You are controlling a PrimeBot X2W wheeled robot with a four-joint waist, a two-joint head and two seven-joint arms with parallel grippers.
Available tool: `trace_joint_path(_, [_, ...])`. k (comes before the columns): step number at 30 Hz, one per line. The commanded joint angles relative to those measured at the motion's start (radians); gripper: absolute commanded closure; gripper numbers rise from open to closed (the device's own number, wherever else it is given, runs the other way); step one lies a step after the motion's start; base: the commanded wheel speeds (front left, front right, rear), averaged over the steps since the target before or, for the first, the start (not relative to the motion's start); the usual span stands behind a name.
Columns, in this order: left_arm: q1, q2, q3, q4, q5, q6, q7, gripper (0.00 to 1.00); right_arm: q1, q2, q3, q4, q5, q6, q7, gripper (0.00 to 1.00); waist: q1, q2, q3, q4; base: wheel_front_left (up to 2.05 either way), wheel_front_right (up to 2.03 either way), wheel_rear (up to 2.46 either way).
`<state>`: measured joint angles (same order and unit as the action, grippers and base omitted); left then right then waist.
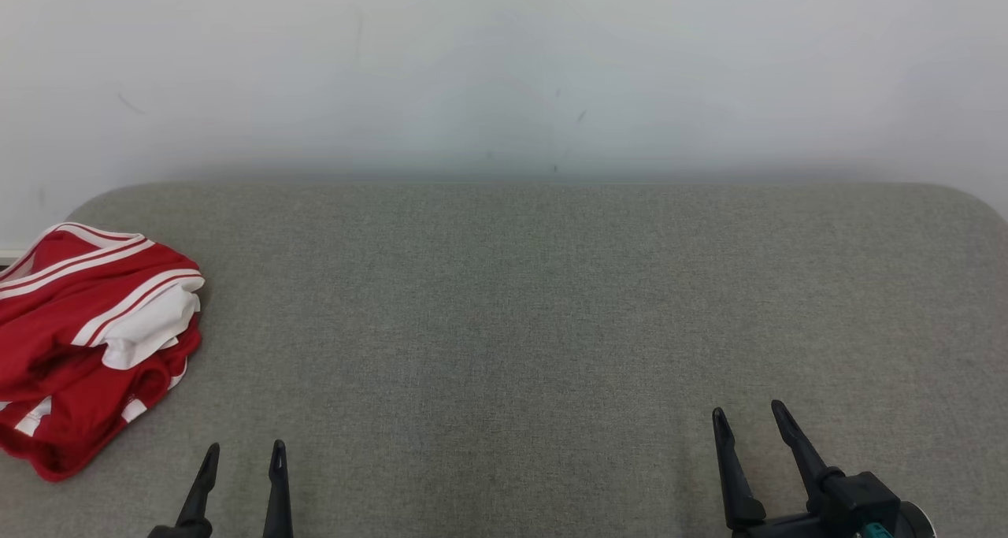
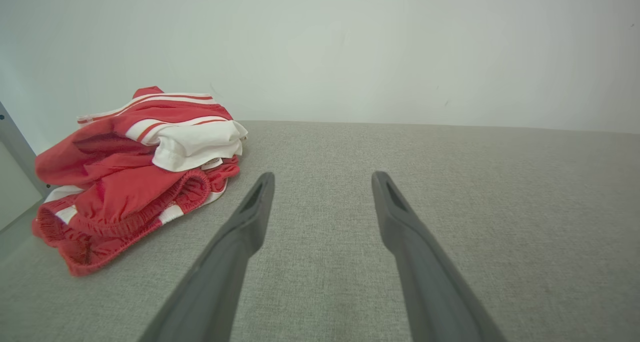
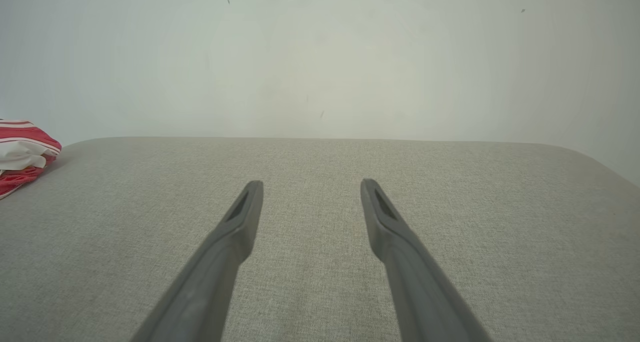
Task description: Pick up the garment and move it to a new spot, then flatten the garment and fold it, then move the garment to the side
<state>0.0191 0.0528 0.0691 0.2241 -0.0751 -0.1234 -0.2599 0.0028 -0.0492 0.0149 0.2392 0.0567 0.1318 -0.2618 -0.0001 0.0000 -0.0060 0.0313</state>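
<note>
Since not yet touched, looks like step one, picking up the garment [image 1: 94, 341]; lies in a red and white heap at the left edge of the grey pad [image 1: 512, 302]; left gripper [image 1: 244, 449] near it, fingers wide apart, holding nothing; right gripper [image 1: 748, 409] well apart at near right, wide apart too, holding nothing; next, should reach left and pinch the top of the heap; soft grey cloth, round far corners; plain pale wall [image 1: 504, 65] behind.
</note>
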Motion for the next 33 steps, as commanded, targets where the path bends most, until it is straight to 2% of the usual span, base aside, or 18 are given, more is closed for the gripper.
trace_joint_path(1, [-0.010, 0.004, -0.003, 0.004, -0.001, -0.003, -0.007, 0.00, 0.007, -0.002, -0.003, 0.001, -0.002, -0.002, -0.006, 0.00, 0.0001, 0.0000, -0.001, 0.000, 0.00, 0.00, 0.00])
trace_joint_path(14, [-0.012, 0.036, -0.063, 0.017, -0.074, -0.006, -0.005, 0.00, 0.012, -0.002, -0.013, 0.002, 0.045, -0.002, -0.004, 0.00, 0.0001, 0.0000, -0.003, -0.004, 0.00, 0.00, 0.00])
trace_joint_path(33, [-0.015, 0.042, -0.071, 0.020, -0.081, -0.006, -0.005, 0.00, 0.012, -0.002, -0.015, 0.008, 0.064, -0.002, -0.004, 0.00, 0.0001, 0.0000, 0.000, -0.002, 0.00, 0.00, 0.00])
